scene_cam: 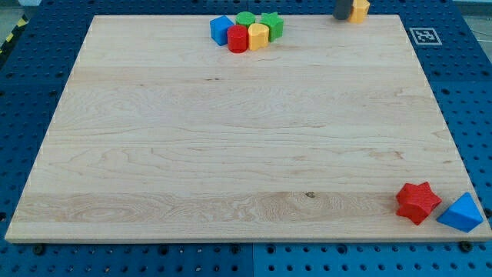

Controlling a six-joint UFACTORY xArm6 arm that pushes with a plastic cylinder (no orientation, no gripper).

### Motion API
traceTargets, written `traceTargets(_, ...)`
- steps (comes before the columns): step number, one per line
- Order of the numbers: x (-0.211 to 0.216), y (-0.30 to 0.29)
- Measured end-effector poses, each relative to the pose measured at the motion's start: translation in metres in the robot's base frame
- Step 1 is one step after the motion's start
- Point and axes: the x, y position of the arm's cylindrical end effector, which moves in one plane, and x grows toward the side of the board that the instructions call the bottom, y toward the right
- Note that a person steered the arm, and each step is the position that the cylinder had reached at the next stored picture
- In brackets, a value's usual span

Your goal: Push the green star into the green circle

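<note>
The green star (272, 25) sits at the view's top edge of the desk (231, 154), at the right end of a tight cluster, touching or just beside the green circle (246, 18), with a yellow block (258, 35) in front. My tip (341, 17), a bare rod with nothing to spread or pinch, stands well to the star's right beside another yellow block (359, 9). I judge the best push is a short, slow one leftward from the star's right side, aimed slightly upward so the yellow, red (237, 39) and blue (221, 29) blocks stay undisturbed.

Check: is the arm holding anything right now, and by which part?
Nothing is held; the rod only pushes. My tip sits at the view's top edge, against the left side of a yellow block, well right of the green star and green circle.
</note>
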Motion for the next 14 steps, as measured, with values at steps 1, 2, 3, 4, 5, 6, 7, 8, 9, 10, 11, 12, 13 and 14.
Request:
traceTargets(1,0.054,0.000)
traceTargets(2,0.104,0.000)
traceTargets(3,0.137,0.005)
traceTargets(4,0.137,0.011)
traceTargets(5,0.133,-0.005)
traceTargets(6,0.120,-0.032)
traceTargets(7,0.107,-0.057)
traceTargets(8,0.079,-0.057)
traceTargets(9,0.048,-0.057)
traceTargets(10,0.021,-0.057)
traceTargets(11,0.015,-0.075)
traceTargets(12,0.016,-0.102)
traceTargets(13,0.016,-0.128)
traceTargets(14,0.016,-0.155)
